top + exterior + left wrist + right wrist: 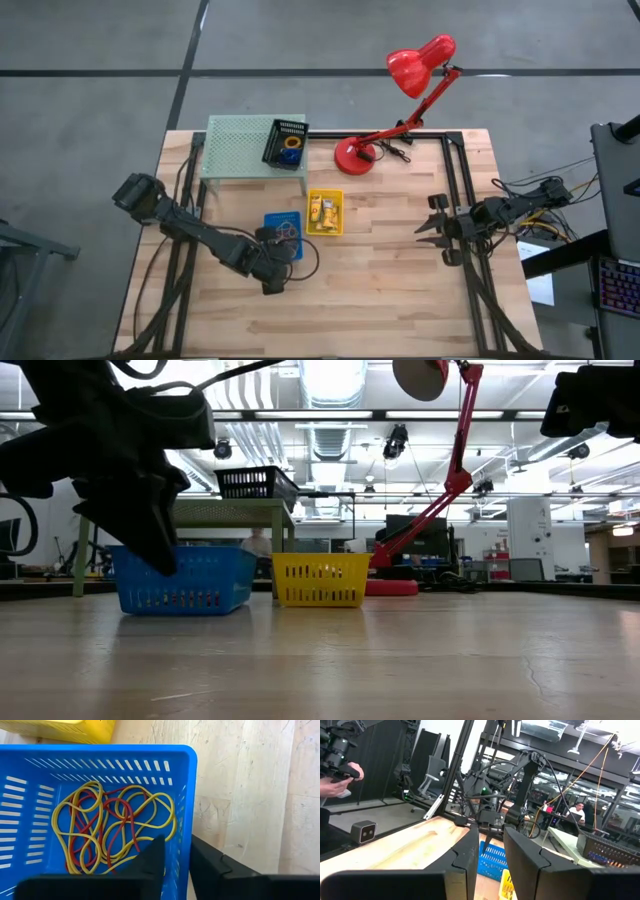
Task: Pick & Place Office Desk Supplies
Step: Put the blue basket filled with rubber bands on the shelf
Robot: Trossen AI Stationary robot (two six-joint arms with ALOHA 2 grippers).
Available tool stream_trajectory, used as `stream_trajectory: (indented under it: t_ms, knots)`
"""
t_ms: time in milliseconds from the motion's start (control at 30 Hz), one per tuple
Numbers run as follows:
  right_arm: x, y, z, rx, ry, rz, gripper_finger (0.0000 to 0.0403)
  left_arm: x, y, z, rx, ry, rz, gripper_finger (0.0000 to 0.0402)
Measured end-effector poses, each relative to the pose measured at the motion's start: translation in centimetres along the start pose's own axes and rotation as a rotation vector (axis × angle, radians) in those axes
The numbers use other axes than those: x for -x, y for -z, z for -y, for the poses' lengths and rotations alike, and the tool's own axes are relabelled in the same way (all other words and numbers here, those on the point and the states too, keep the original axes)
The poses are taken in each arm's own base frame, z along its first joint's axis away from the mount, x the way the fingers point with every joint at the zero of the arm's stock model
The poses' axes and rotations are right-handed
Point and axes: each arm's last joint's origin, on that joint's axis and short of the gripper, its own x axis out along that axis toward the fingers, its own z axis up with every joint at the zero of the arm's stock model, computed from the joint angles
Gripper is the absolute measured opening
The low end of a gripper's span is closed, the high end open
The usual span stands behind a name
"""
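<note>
The wooden tabletop (400, 280) carries everything. At its far side stands the pale green mesh shelf (240, 145), with a black basket (285, 143) on its right end, and beside it the red desk lamp (400, 100) on its round base.

The left arm reaches toward the middle, and the left gripper (175, 865) is at the edge of the blue basket (283, 230). In the left wrist view one finger is inside the basket and the other outside, so the two fingers (150, 865) stand on both sides of its blue wall with only a narrow gap. I cannot tell if they already pinch the wall or only stand close to it. The right gripper (432, 228) waits over the right part of the tabletop, well apart from the baskets, with its fingers a little spread and nothing between them.

The yellow basket (325, 212) stands just beside the blue one, on its right and slightly farther back. It holds small yellow packets (325, 213); their direction I cannot read.

Inside the blue basket lie the rubber bands (112, 830), thin yellow and red loops tangled in one flat heap on the floor. The loops are stretched into long ovals, but they cross in many directions, so the heap has no single long axis.
</note>
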Motion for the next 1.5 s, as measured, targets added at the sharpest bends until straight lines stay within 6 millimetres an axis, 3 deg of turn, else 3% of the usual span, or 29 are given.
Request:
stream_trajectory:
  t_ms: [300, 567, 767, 1233, 1500]
  knots:
    - [0.0, 0.0, 0.0, 0.000, 0.000, 0.000, 0.0086, 0.0, -0.1, 0.0, 0.002, 0.000, 0.008, 0.0010]
    - [0.0, 0.0, 0.0, 0.000, -0.001, 0.000, 0.0086, 0.0, -0.1, 0.1, 0.003, 0.003, 0.011, 0.0014]
    - [0.0, 0.0, 0.0, 0.000, 0.000, 0.000, 0.0086, 0.8, -1.3, 0.4, 0.025, 0.021, 0.039, 0.0012]
    - [0.0, 0.0, 0.0, 0.000, -0.001, 0.000, 0.0086, 6.1, -4.7, 0.4, 0.156, -0.128, 0.031, 0.0011]
    - [0.0, 0.0, 0.0, 0.000, 0.000, 0.000, 0.0086, 8.9, -5.5, -0.6, 0.013, -0.202, -0.047, 0.0011]
